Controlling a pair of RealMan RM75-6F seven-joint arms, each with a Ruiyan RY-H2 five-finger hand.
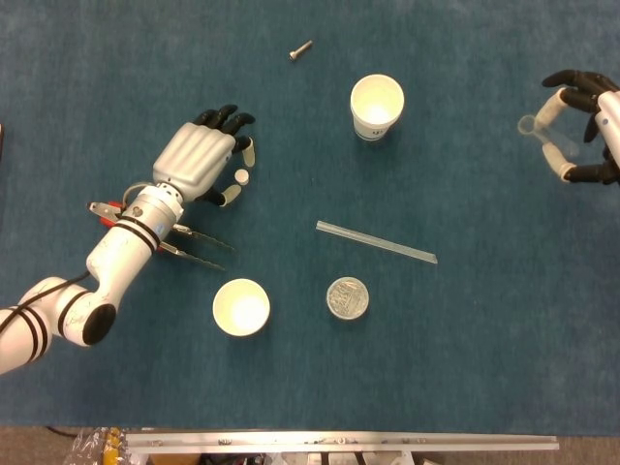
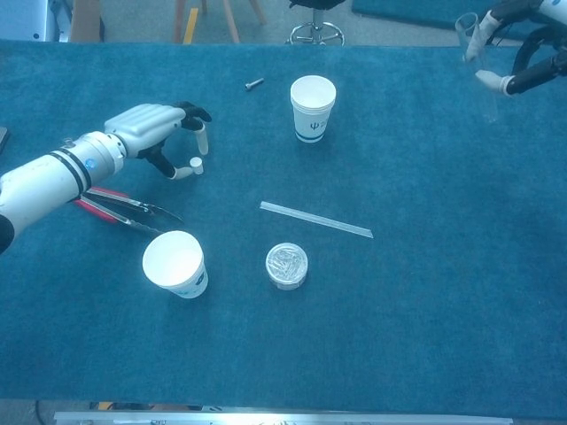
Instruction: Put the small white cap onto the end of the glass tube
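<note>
The left hand (image 1: 201,167) is hovering palm-down over the left half of the blue tabletop (image 1: 484,349), its fingers curling around the small white cap (image 1: 241,176) from both sides; whether they are actually touching it, I cannot tell. The cap is sitting upright on the cloth just off the fingertips (image 2: 197,165). Behind the wrist, red-handled metal tongs (image 2: 120,206) are lying flat, and nearer the front edge a white paper cup (image 1: 240,306) is standing open. Beside it a round clear container with a silvery lid (image 1: 347,297) is resting, and just beyond that a long clear flat strip (image 1: 376,241) is lying diagonally mid-table. A second white paper cup (image 2: 313,107) is standing toward the far edge, with a small screw (image 1: 299,49) past it. Over at the right edge, the right hand (image 1: 586,126) is gripping the clear glass tube (image 1: 544,135) between thumb and fingers, holding it above the tabletop (image 2: 473,44).
</note>
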